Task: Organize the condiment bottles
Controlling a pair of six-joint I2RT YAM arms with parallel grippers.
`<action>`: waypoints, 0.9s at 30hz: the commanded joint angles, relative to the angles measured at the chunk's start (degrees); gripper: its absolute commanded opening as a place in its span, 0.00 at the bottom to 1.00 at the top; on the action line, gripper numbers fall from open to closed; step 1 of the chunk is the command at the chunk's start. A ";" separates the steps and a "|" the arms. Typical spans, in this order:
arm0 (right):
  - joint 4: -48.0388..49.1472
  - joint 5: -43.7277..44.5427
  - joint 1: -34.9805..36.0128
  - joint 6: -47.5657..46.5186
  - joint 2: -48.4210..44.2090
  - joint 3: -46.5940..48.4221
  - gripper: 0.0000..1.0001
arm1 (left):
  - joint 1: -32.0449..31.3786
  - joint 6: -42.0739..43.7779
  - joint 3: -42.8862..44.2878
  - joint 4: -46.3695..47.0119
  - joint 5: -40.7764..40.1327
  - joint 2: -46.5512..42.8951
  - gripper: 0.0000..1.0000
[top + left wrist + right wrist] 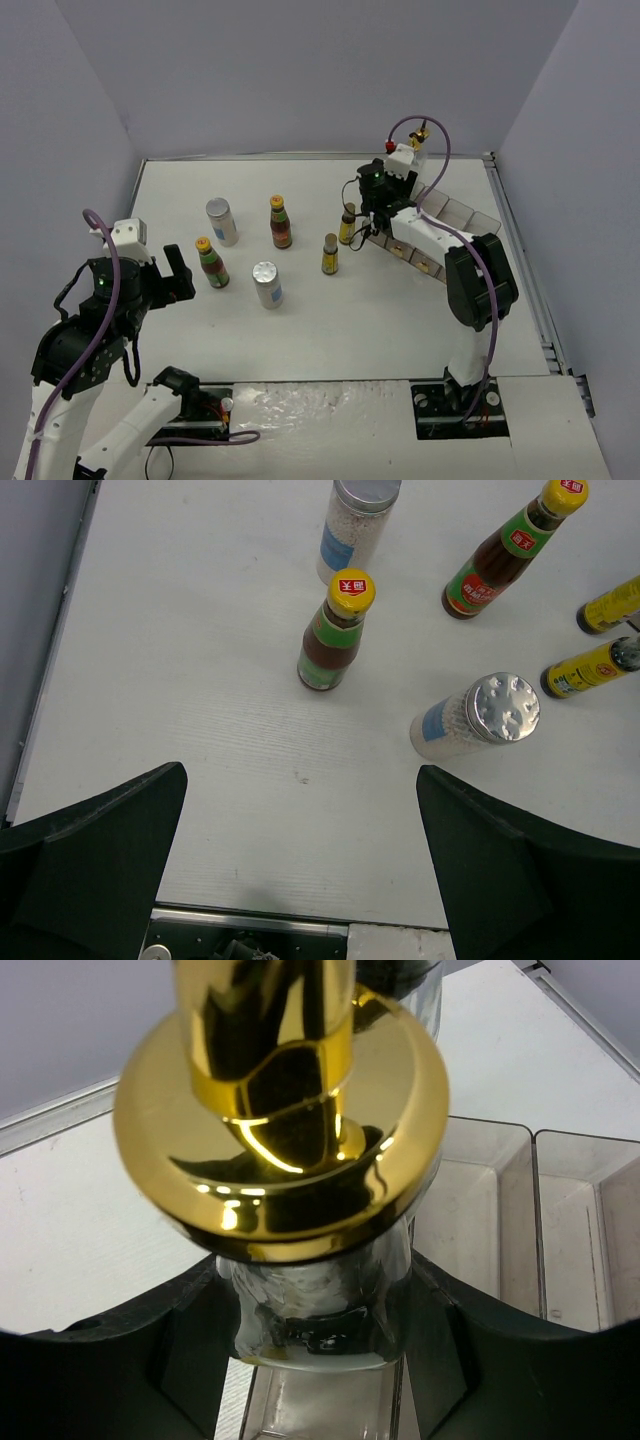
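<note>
My right gripper is shut on the neck of a tall clear glass bottle, just under its gold pourer. From above, that pourer shows at the far end of the clear rack; whether the bottle's base rests in a compartment is hidden. Two red-sauce bottles, two white shakers and two small yellow-labelled bottles stand on the table. My left gripper hangs open before the nearer red-sauce bottle and shaker, touching nothing.
Rack compartments lie to the right of the held bottle. The rack runs diagonally along the right arm's forearm. Grey walls close the table on three sides, with a metal rail at the right edge.
</note>
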 commanded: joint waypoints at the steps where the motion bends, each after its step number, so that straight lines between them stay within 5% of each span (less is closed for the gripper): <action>1: 3.96 5.30 -0.11 3.50 -1.56 2.55 0.54 | -0.17 -0.33 0.81 2.24 -1.08 0.79 0.97; 8: 0.67 4.08 1.78 4.35 -5.55 1.33 0.85 | -0.24 -0.59 1.05 2.57 -0.82 1.19 0.97; 19: -6.88 -9.51 4.64 1.72 -19.44 -1.77 0.99 | -0.25 -0.94 1.40 3.86 0.16 2.70 0.97; 27: -7.93 -42.86 6.10 -14.14 -26.16 -2.02 0.99 | -0.25 -0.16 0.28 4.79 0.06 3.04 0.97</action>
